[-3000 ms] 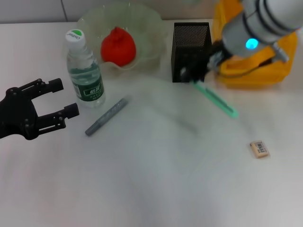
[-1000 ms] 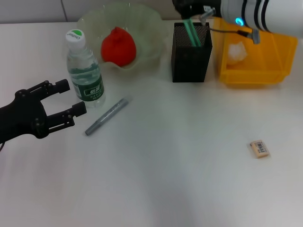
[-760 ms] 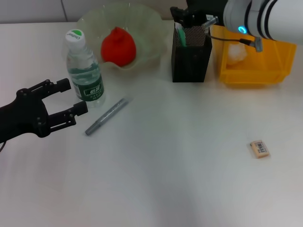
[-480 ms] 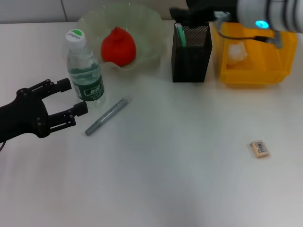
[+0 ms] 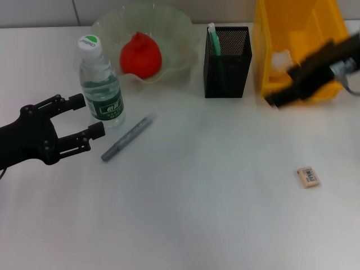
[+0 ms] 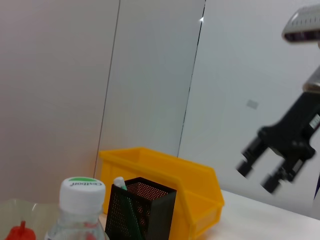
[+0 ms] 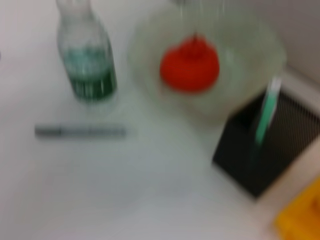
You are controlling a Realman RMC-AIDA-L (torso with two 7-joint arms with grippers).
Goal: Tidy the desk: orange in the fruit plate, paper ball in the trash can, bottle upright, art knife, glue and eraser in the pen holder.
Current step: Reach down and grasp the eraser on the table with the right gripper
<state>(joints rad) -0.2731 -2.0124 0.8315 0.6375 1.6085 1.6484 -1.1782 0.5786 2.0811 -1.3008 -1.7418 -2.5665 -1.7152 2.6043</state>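
- Pen holder (image 5: 227,62): your landmark, a black mesh box standing upright on the desk (image 5: 185,214). The green art knife (image 5: 212,35) stands inside it at the corner nearest the fruit plate, tip showing above the rim.
- Eraser (image 5: 308,176): lies flat on the desk, well apart from the pen holder, toward you and to the robot's right. Small, light, firm and grippy; you would take it across its short sides, jaws coming straight down.
- Glue (image 5: 126,138): the grey stick, lying flat and slanted, near the pen holder on its left and toward you. Light, stiff, smooth-walled and liable to roll; pinch it at mid-length, across its width.
- Bottle (image 5: 101,84): already upright, just beyond the glue stick's far end, farther left of the pen holder.
- Orange (image 5: 140,54): sits in the fruit plate (image 5: 180,25), just left of the pen holder.
- Trash can (image 5: 270,34): the yellow bin touching or just beside the pen holder's right side; a pale crumpled lump inside is probably the paper ball (image 5: 283,58).
- Right gripper (image 5: 284,93): in front of the trash can, right of the pen holder, carrying nothing; motion-smeared, but the left wrist view shows its fingers parted.
- Left gripper (image 5: 79,121): released and empty, hovering beside the bottle, far left of the pen holder.
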